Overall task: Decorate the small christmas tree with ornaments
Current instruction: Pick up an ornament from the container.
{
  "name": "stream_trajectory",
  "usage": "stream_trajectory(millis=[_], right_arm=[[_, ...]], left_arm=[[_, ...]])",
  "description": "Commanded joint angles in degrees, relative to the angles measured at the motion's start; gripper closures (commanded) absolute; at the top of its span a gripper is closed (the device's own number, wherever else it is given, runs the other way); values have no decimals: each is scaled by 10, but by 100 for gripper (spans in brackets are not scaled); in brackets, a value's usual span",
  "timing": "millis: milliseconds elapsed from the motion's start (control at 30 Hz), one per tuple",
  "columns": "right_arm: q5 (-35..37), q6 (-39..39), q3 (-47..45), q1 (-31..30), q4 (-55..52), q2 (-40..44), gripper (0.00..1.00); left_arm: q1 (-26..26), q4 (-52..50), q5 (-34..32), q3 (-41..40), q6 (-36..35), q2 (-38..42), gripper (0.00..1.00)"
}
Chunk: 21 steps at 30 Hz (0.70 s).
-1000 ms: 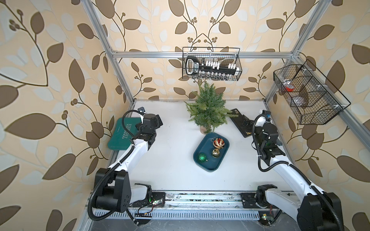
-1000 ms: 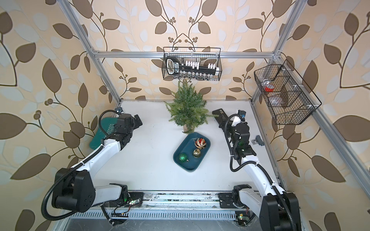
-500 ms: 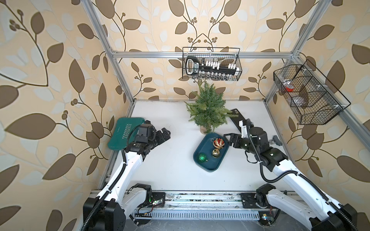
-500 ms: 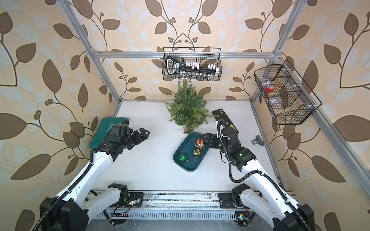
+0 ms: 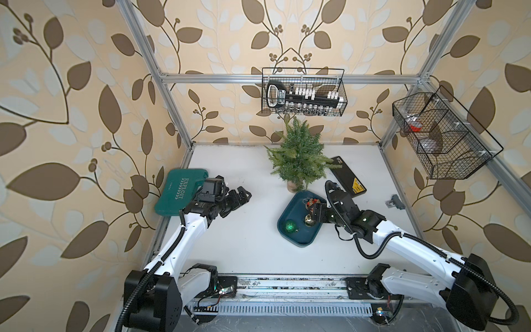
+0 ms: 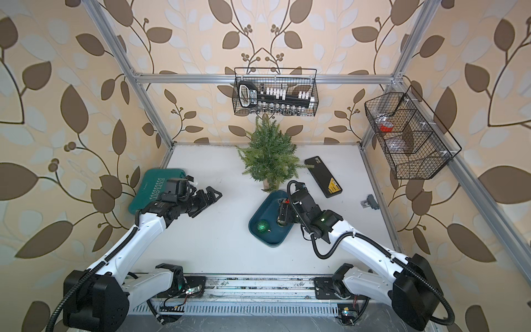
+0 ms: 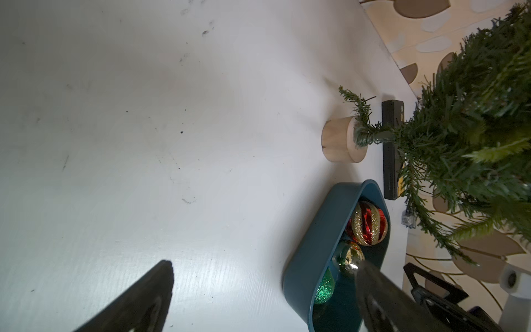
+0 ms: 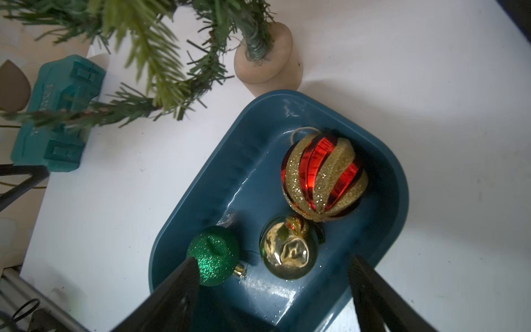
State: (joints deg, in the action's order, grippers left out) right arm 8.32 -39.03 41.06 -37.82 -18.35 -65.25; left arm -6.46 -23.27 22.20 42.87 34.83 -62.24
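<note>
Leaf-print wallpaper (image 5: 71,115) walls in a scuffed white table (image 5: 244,244). A green case (image 5: 179,191) lies at the table's left edge, and beside it the left gripper (image 5: 243,195) hovers with its jaws spread and empty. The tree (image 5: 298,161) stands near the back wall. Just in front, a blue tray (image 5: 300,244) holds the green ball (image 8: 215,253), gold ball (image 8: 288,250) and striped ball (image 8: 323,175). The right gripper (image 8: 273,263) hangs over them, jaws apart and pinching nothing. A wire basket (image 5: 442,135) hangs on the right wall.

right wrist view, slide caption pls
Right gripper, jaws open, over a teal tray of three ornaments beside the small christmas tree.
</note>
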Motion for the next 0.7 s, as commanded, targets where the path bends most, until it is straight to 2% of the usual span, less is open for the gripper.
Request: stream_trajectory(millis=[0, 267, 667], right_arm=[[49, -2, 5, -2, 19, -27, 18], [80, 4, 34, -2, 33, -101, 14], [102, 4, 48, -2, 72, -189, 14]], left_arm=[[-6, 18, 24, -2, 0, 1, 1], [-6, 24, 28, -7, 5, -7, 1], [-6, 33, 28, -13, 12, -17, 1]])
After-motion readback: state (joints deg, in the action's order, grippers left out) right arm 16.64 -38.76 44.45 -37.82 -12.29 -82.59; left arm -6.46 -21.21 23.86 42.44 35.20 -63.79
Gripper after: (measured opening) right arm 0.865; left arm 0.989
